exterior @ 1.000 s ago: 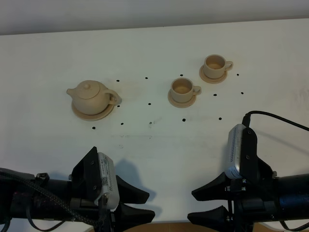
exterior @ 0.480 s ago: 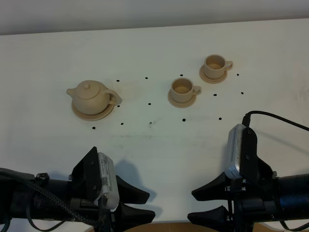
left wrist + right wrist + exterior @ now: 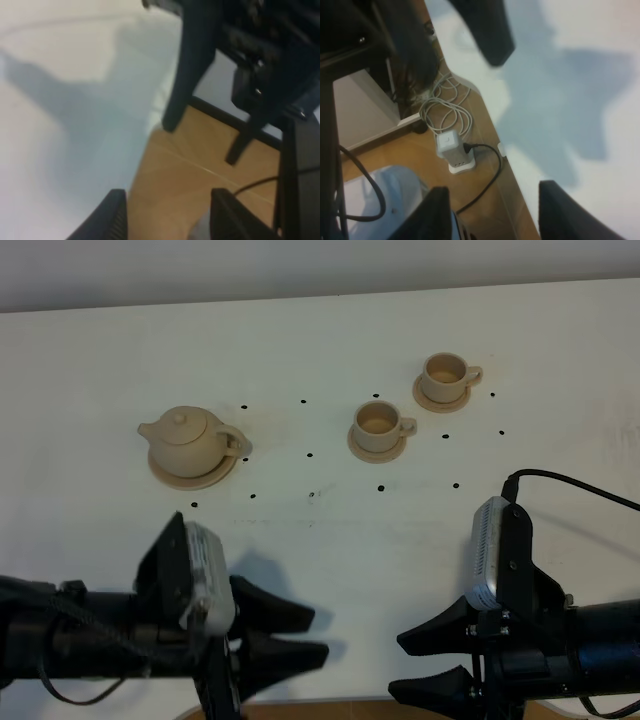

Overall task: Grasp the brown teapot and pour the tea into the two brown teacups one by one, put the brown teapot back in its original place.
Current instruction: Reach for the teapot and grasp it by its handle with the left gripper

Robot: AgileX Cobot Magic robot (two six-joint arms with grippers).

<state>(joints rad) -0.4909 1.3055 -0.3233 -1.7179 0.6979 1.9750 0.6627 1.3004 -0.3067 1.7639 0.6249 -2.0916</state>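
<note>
At the left of the white counter [image 3: 320, 320] the teapot [image 3: 190, 440] sits upright on its wide saucer [image 3: 168, 478], lid on, spout pointing toward the left edge and loop handle toward the middle. Small black dots mark the counter around it. Nearer the front edge, the left tool [image 3: 315, 633] hovers above the counter with its jaws released and spread, nothing between them; it is well apart from the teapot. Its wrist view shows the same tool [image 3: 167, 217] with both dark fingers [image 3: 114, 220] parted over the counter's edge and the wooden floor [image 3: 200, 180] below. Right of the middle stands the nearer cup [image 3: 377, 423] on its small saucer [image 3: 378, 452], handle to the right. Just beyond it, farther back and to the right, is the farther cup [image 3: 444, 373] on its own saucer [image 3: 441, 403]. At the front right the right tool [image 3: 398, 665] is likewise released, jaws wide and empty, pointing toward the middle. Its wrist view shows that tool [image 3: 492, 215] over the counter's edge, above a white power adapter [image 3: 454, 152] and cables on the floor.
</note>
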